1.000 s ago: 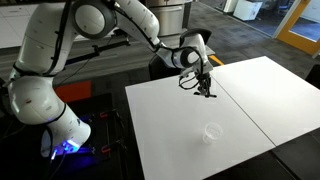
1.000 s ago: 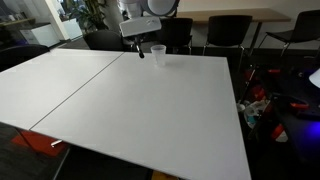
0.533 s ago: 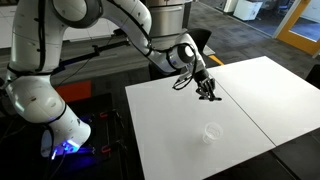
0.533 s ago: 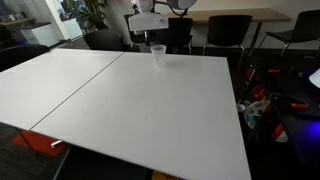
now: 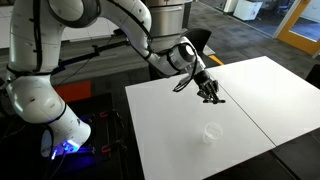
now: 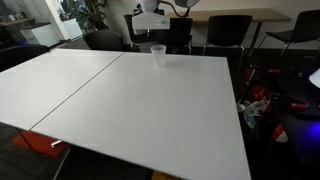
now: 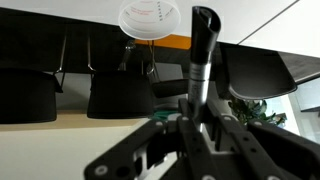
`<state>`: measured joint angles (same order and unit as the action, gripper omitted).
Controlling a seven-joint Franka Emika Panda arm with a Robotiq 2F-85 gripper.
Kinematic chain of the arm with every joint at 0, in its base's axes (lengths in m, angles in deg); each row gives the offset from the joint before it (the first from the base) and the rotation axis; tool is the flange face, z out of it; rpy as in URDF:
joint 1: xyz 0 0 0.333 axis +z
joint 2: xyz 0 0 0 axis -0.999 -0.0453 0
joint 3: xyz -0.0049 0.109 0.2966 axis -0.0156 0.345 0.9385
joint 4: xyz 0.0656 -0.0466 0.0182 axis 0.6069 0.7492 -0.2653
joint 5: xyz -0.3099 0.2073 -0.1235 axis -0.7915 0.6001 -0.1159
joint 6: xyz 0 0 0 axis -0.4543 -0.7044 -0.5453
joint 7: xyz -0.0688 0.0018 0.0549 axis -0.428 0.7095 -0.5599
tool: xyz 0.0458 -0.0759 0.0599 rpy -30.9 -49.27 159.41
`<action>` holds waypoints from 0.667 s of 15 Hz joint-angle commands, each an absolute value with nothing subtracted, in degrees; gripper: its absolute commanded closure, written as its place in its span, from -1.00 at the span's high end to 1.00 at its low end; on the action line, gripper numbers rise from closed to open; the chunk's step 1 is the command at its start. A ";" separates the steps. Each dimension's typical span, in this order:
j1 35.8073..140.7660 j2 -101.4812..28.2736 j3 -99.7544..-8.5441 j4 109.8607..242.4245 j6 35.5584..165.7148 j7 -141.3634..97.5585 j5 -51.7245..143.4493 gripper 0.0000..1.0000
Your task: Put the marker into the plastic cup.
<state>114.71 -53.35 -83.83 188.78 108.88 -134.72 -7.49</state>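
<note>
My gripper [image 5: 210,96] hangs above the white table's far part, shut on the marker [image 7: 200,50], a thin black stick that stands up between the fingers in the wrist view. In an exterior view the marker is hard to tell from the dark fingers. The clear plastic cup [image 5: 211,132] stands upright on the table, nearer the front than the gripper and apart from it. It also shows in another exterior view [image 6: 158,53], with the gripper [image 6: 150,14] behind and above it, and at the top of the wrist view [image 7: 148,18].
The white table [image 5: 250,110] has a seam running across it. Black office chairs [image 6: 228,30] stand past its far edge. Cables and clutter [image 6: 262,105] lie on the floor beside the table. The robot's base [image 5: 55,125] stands off the table's corner.
The gripper has moved a little further over the table toward the cup's side, still holding the marker. The cup has not moved.
</note>
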 commanded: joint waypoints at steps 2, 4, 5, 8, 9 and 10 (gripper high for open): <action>105.61 -51.52 -73.63 187.07 101.30 -140.27 -13.90 -0.91; 102.34 -51.52 -70.47 186.41 98.17 -142.79 -15.36 -0.91; 100.94 -51.46 -68.98 186.23 96.63 -143.67 -15.71 -0.91; 98.00 -51.38 -65.63 185.91 91.64 -146.22 -16.24 -0.91; 97.27 -51.36 -64.62 185.80 89.90 -146.97 -16.19 -0.91; 96.64 -51.51 -63.83 185.62 88.60 -147.74 -16.26 -0.91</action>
<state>98.95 -52.68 -67.19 185.69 93.23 -144.60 -14.97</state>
